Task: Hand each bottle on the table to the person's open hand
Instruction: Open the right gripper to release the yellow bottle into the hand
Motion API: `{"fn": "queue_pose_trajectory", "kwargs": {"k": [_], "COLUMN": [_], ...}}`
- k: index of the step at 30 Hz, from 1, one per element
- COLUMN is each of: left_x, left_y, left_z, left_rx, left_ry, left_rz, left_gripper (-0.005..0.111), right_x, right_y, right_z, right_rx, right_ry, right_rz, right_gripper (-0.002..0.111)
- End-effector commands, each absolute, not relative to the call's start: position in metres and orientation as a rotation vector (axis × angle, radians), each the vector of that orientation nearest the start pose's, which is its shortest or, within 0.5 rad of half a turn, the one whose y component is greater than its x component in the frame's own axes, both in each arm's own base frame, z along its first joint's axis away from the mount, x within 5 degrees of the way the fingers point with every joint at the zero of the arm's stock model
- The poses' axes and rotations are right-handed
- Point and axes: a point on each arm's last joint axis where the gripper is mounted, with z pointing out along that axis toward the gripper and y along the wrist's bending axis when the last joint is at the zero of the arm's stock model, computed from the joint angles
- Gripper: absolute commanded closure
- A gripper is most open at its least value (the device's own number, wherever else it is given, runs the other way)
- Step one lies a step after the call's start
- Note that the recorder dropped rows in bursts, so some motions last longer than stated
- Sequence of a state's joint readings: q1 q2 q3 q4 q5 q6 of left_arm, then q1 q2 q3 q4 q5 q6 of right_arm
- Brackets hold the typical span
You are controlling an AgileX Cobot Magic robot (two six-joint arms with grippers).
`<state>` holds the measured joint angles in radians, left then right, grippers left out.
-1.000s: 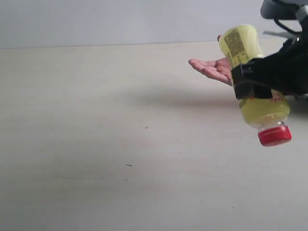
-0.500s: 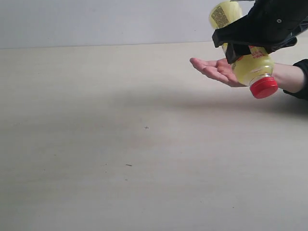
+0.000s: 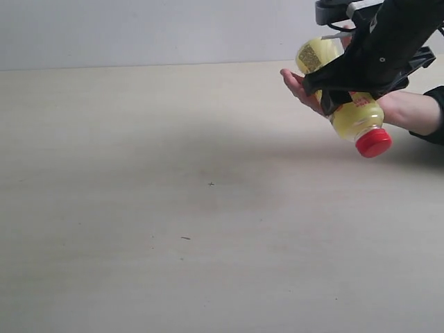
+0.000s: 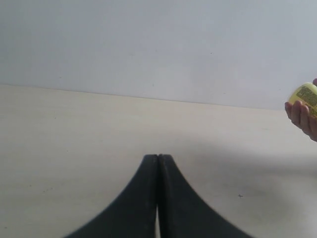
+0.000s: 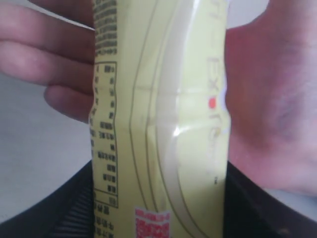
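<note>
Exterior view: right pincer (image 3: 345, 84) clamped on yellow plastic red-capped bottle (image 3: 361, 119).
Bare open hand (image 3: 300, 89): under pincer, touching bottle.
Left pincer (image 4: 158, 159): together.

I think I am working in a lab or a test room, not in a home. The table (image 3: 125, 277) is wide, pale beige, faintly wood-grained and plain, with a few tiny dark specks (image 3: 211, 184). Directly behind it stands a blank grey-white wall (image 3: 139, 31), evenly lit.
</note>
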<state>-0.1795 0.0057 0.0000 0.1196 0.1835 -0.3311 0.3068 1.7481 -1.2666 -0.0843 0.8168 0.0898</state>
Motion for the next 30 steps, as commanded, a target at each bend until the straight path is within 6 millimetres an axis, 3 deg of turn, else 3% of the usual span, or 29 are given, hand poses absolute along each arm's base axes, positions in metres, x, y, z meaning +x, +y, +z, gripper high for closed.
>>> {"fn": "queue_pose_trajectory", "kwargs": {"k": [1, 5, 7, 15, 18, 24, 30], "left_x": [0.056, 0.056, 0.056, 0.056, 0.056, 0.056, 0.056], "left_y": [-0.008, -0.008, -0.008, -0.008, -0.008, -0.008, -0.008], "left_z": [0.197, 0.197, 0.197, 0.197, 0.197, 0.197, 0.197], "left_rx": [-0.044, -0.044, -0.044, -0.044, -0.044, -0.044, -0.044], "left_ry": [1.666, 1.666, 1.666, 1.666, 1.666, 1.666, 1.666], "left_rz": [-0.276, -0.276, -0.276, -0.276, -0.276, -0.276, -0.276], "left_gripper": [0.107, 0.107, 0.107, 0.107, 0.107, 0.107, 0.107], "right_x": [0.35, 0.352, 0.353, 0.353, 0.353, 0.352, 0.34], "right_y": [0.104, 0.104, 0.104, 0.105, 0.105, 0.104, 0.101], "right_z": [0.228, 0.229, 0.229, 0.229, 0.229, 0.234, 0.269], "right_rx": [-0.371, -0.372, -0.368, -0.367, -0.367, -0.367, -0.321], "right_ry": [2.744, 2.72, 2.713, 2.706, 2.706, 2.69, 2.604], "right_rz": [0.003, 0.007, 0.01, 0.012, 0.012, 0.013, 0.045], "right_gripper": [0.108, 0.107, 0.1, 0.045, 0.03, 0.02, 0.02]}}
